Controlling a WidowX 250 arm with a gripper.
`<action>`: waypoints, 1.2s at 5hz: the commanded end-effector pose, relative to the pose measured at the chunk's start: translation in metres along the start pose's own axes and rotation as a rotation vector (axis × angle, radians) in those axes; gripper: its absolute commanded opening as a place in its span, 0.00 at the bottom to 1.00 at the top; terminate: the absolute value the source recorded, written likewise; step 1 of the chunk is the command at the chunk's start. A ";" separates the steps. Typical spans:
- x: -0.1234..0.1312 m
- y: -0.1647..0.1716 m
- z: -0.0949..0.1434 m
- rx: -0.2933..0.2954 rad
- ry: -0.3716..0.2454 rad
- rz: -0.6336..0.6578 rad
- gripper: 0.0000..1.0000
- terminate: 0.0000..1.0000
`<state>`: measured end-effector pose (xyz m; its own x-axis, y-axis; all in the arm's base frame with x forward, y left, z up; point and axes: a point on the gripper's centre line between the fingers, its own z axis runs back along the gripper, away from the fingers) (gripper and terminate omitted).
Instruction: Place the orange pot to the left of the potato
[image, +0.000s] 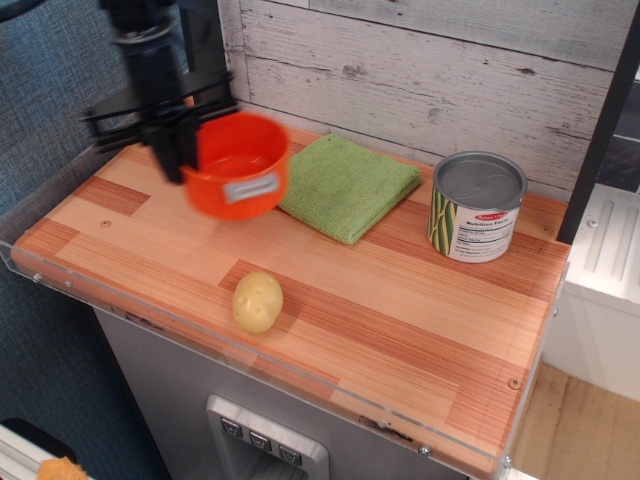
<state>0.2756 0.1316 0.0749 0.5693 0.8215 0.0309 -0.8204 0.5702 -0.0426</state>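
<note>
Observation.image shows the black gripper (182, 152), jaws pinching the left rim of the small round bright-orange pot (238, 165), which hangs clear above the striped wooden tabletop (400, 310). Carry it forward and lower it level, left of the pale-yellow oval potato (257, 301), without nudging that.

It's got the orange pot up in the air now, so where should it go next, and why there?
Probably forward and a little further left, then down. The gripper holds the orange pot by its rim, lifted off the green cloth, but it hangs behind the potato rather than to its left. Bare wooden table left of the potato looks free for it.
</note>
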 end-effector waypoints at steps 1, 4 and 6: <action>0.014 0.057 0.010 0.020 -0.038 0.075 0.00 0.00; 0.023 0.096 -0.019 0.083 -0.029 0.052 0.00 0.00; 0.019 0.093 -0.032 0.083 -0.002 0.024 0.00 0.00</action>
<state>0.2105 0.2011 0.0340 0.5427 0.8397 0.0213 -0.8396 0.5416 0.0412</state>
